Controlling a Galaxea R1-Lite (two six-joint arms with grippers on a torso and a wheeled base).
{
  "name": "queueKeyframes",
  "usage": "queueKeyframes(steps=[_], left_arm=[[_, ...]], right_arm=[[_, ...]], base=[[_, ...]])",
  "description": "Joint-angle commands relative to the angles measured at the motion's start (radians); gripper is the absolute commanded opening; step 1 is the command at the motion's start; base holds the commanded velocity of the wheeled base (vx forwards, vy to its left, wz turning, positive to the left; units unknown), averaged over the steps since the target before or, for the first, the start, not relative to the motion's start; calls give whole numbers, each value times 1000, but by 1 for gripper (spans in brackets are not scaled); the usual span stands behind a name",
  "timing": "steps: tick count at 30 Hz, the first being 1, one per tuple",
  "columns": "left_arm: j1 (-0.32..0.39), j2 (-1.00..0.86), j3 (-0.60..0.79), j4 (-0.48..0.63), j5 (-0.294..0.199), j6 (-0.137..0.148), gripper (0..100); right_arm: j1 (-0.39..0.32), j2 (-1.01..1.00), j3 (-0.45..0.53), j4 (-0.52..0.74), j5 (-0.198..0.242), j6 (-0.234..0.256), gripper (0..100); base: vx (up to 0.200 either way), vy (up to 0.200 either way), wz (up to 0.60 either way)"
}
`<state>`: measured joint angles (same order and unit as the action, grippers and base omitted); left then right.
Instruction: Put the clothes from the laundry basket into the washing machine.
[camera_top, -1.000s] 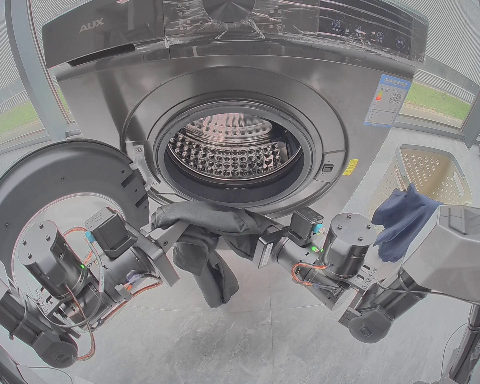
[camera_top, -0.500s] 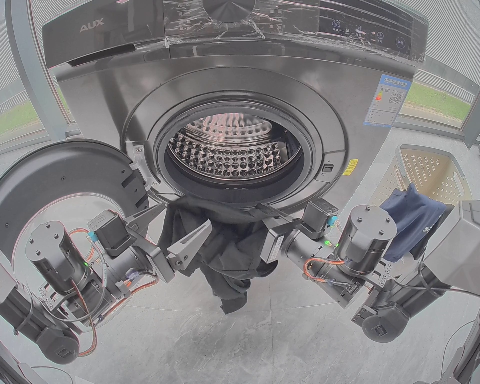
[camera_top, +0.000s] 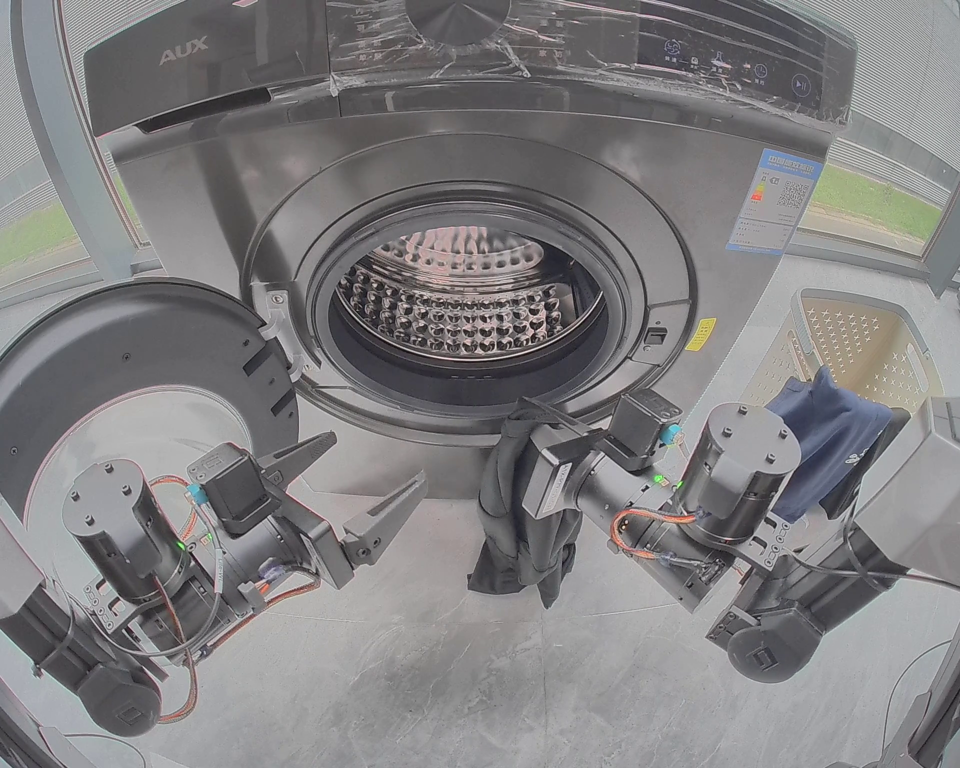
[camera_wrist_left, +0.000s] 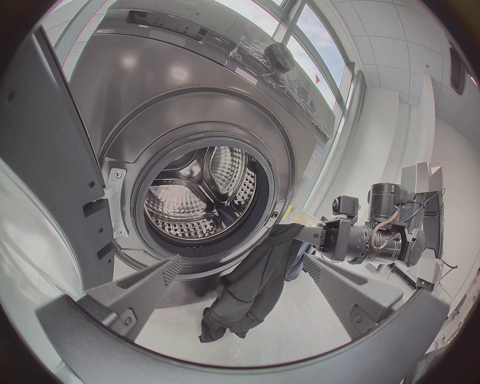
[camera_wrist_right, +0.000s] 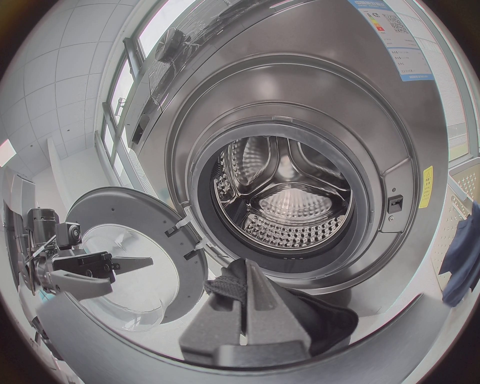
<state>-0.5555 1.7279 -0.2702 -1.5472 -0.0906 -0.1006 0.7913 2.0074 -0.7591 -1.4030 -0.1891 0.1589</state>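
Note:
A dark grey garment (camera_top: 520, 520) hangs limp from my right gripper (camera_top: 527, 412), which is shut on its top edge just below the washing machine's open drum (camera_top: 465, 300). In the right wrist view the shut fingers (camera_wrist_right: 250, 295) pinch the garment (camera_wrist_right: 320, 315) in front of the drum (camera_wrist_right: 285, 200). My left gripper (camera_top: 372, 462) stands open to the left of the garment, apart from it, with nothing between its fingers. Its wrist view has the garment (camera_wrist_left: 255, 280) hanging beyond the spread fingers (camera_wrist_left: 172, 267). A blue garment (camera_top: 825, 430) drapes over the laundry basket (camera_top: 860, 340) at the right.
The round washer door (camera_top: 130, 350) stands swung open at the left, close behind my left arm. The drum holds no clothes that I can see. Grey floor (camera_top: 450, 660) lies bare below the grippers. The basket stands beside the machine's right side.
My left gripper let go of the dark garment, opened and drew back down to the left. The garment now hangs from my right gripper alone, bunched further right.

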Motion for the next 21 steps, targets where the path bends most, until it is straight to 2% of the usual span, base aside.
queueKeyframes(steps=[1, 4, 7, 10, 12, 21], left_arm=[[-1, 24, 19, -1, -9, 2, 100], [-6, 39, 28, -1, -9, 4, 100], [-61, 56, 32, -1, -8, 2, 100], [-66, 88, 29, -1, -8, 1, 100], [-69, 137, 5, -1, -9, 12, 100], [-93, 248, -69, -2, -17, 12, 100]], right_arm=[[2, -3, 1, -1, 0, 1, 0], [8, -4, 3, -2, 0, 1, 0], [17, -15, 4, -5, -1, 1, 0], [17, -27, 4, 2, 0, 1, 0], [26, -29, 14, -4, -1, 1, 0], [42, -24, 12, -1, -1, 1, 0]], base=[[0, 0, 0], [0, 0, 0], [0, 0, 0], [0, 0, 0], [0, 0, 0], [0, 0, 0]])
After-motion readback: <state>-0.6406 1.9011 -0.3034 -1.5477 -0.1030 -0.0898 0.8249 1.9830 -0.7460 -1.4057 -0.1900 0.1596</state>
